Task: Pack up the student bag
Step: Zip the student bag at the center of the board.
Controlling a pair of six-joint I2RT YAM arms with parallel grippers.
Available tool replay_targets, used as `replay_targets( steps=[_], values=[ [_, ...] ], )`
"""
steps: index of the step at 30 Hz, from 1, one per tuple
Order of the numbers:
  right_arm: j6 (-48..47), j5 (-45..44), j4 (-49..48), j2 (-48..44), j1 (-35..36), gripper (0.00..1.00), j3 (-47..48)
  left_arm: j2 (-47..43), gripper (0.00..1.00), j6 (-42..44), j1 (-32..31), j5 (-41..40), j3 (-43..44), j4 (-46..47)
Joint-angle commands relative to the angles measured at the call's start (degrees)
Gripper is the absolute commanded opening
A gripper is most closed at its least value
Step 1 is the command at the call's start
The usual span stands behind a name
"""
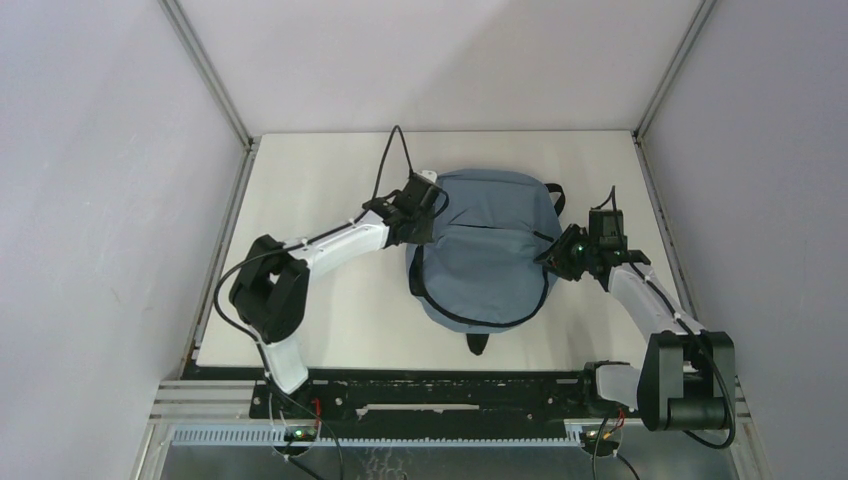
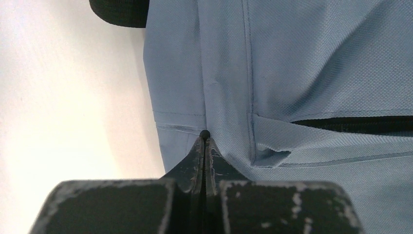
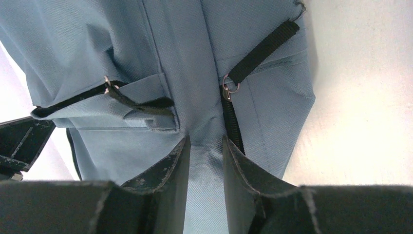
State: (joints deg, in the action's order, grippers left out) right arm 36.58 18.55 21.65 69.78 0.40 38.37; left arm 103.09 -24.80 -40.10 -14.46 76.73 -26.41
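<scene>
**Item 1. Right gripper, nearest my side.**
Set at the bag's right edge. The jaws stand narrow, with grey-blue fabric showing through the gap, so I read this as not yet a clamp on the bag itself. Purpose, as I judge it: to anchor that side so a zip can be pulled against it. The main zipper pull hangs just beyond the right finger, under a black strap. A second pull sits at the end of the pocket.

**Item 2. The student bag.**
It lies flat in the middle of the table, between my two arms, front pocket up. I see no loose goods to pack in any view, so I place the task early, at the opening stage.

**Item 3. Left gripper, farther off.**
Set at the bag's left edge. The jaws are pressed fully together, tips against the side panel near a seam. I cannot tell whether any cloth is caught. The pocket zip line runs off to its right.
</scene>
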Motion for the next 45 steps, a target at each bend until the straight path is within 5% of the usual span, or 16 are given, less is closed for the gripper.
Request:
replay_targets(
  steps=[1, 8, 16, 25, 33, 39, 42, 45],
  values=[
    [0.24, -0.53, -0.86, -4.44, 0.04, 0.38, 0.61, -4.91, 0.0, 2.24, 0.63, -0.22, 0.79, 0.08],
    [-3.33, -7.26, 3.03, -9.17, 8.15, 0.4, 5.47, -12.02, 0.0, 4.93, 0.66, 12.24, -5.57, 4.16],
    [0.53, -6.05, -4.35, -0.7, 23.65, 0.42, 10.1, -15.71, 0.0, 3.81, 0.63, 25.73, -12.21, 5.05],
    [3.02, -6.21, -11.46, 18.41, 23.13, 0.41, 16.67, -18.49, 0.0, 1.43, 0.06, 38.72, -18.59, 7.64],
    [9.01, -7.12, -13.92, 32.35, 23.18, 0.41, 26.34, -22.11, 0.0, -3.15, -5.69, 41.61, -20.35, 9.16],
    [6.4, -4.74, -12.64, 32.18, 21.68, 0.41, 29.9, -25.08, 0.01, -5.46, -7.27, 42.49, -19.14, 10.31],
    [3.43, -3.42, -9.97, 27.95, 20.24, 0.42, 29.9, -25.86, 0.41, -3.32, -7.1, 36.59, -16.11, 6.05],
    [-1.25, -3.97, -5.09, 22.68, 19.82, 0.43, 29.72, -26.44, 0.62, -2.56, -5.81, 30.19, -14.57, 2.6]
  ],
)
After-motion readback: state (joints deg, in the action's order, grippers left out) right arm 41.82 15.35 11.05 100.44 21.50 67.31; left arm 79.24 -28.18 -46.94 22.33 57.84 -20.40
